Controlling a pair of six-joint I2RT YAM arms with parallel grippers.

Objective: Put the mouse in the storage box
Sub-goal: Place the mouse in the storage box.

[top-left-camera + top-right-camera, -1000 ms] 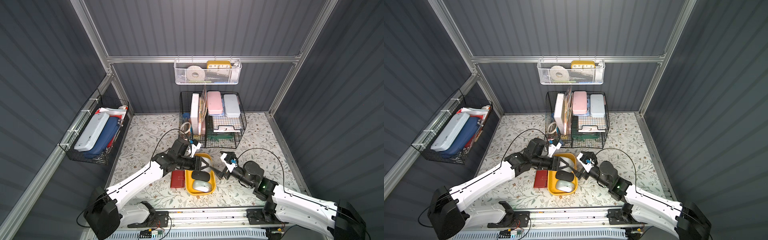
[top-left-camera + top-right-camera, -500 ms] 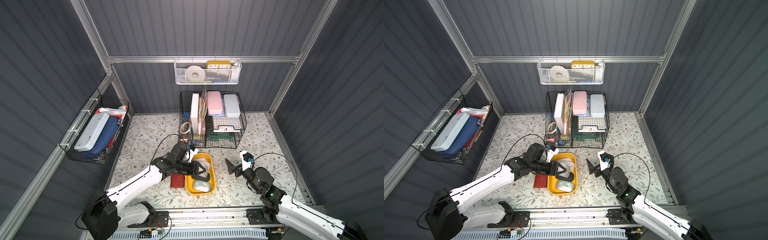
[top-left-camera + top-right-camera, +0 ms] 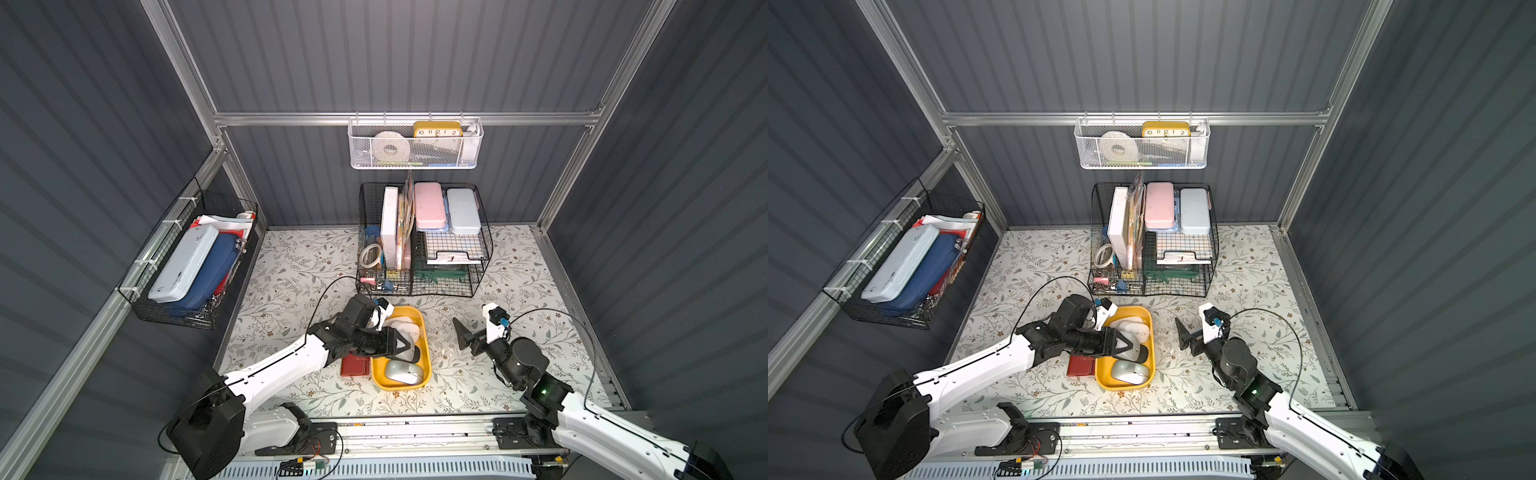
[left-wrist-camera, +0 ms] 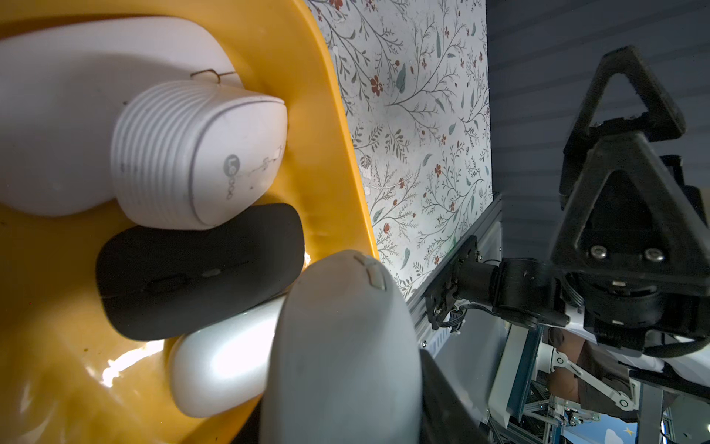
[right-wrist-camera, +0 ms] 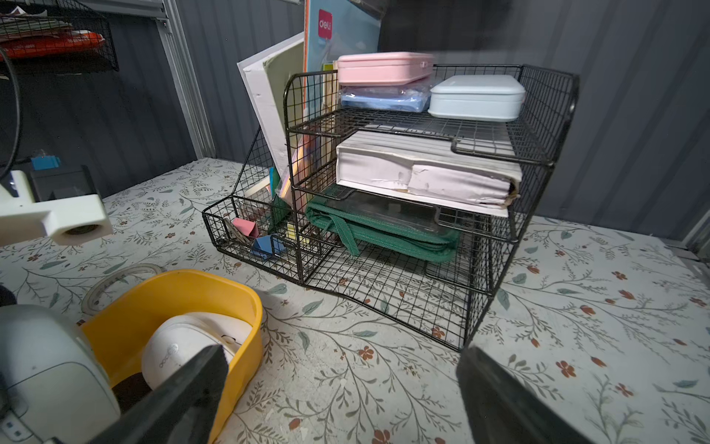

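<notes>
Hanging over the middle of the storage box (image 3: 424, 332), the grey mouse (image 4: 338, 338) is pinched by its flanks in the left end effector (image 3: 400, 345). The jaws are part-closed on the body, which is not yet set down. A side grip like this probably keeps the underside free, so the mouse can settle flat when the jaws part.

The box is already crowded. A ribbed white mouse (image 4: 199, 153) leans on a larger white one at the far end, a black mouse (image 4: 199, 269) lies across the middle, and a silver mouse (image 4: 219, 369) fills the near end. The grey mouse sits above the black and silver ones, so it will likely come to rest on top of them rather than on the yellow floor.

A red case (image 3: 356, 365) lies on the tabletop (image 3: 291, 282), touching or just beside the box's left wall. The right end effector (image 5: 340, 355) stands off to the right of the box with its jaws spread wide and nothing between them, seemingly out of the way.

A second ago the left end effector was at the far end of the box, and it has since come toward the near half. The black mouse was then plainly exposed and is now mostly covered from above. The right arm, then close beside the box's right rim, has drawn back.
</notes>
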